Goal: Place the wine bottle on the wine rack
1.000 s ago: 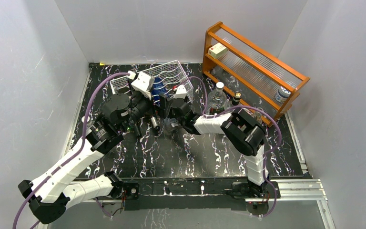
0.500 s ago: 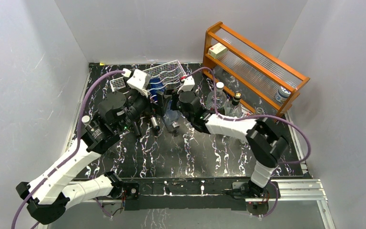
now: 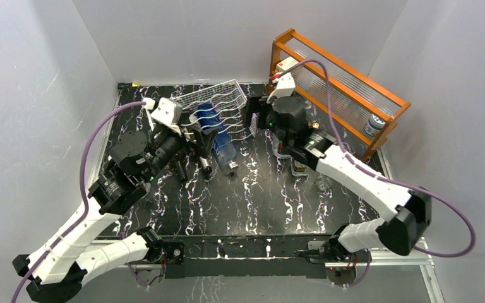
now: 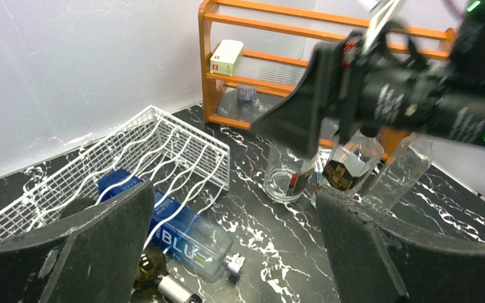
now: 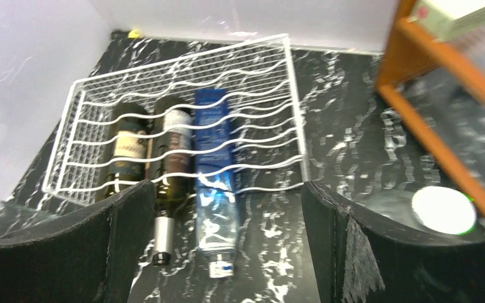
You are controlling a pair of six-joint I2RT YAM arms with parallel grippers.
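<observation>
While racked, bottle [image 5: 211,126] beyond right gripper [image 5: 227,189]

My top camera sits high at the 6 o'clock edge, far back, looking down over the whole table [image 3: 259,202]. My left wrist camera rides low and close, facing about 2 o'clock past the wine rack [image 4: 164,142] to the orange shelf [image 4: 204,69]. My right wrist camera looks down toward roughly 11 o'clock. All three share the wine rack.
</observation>
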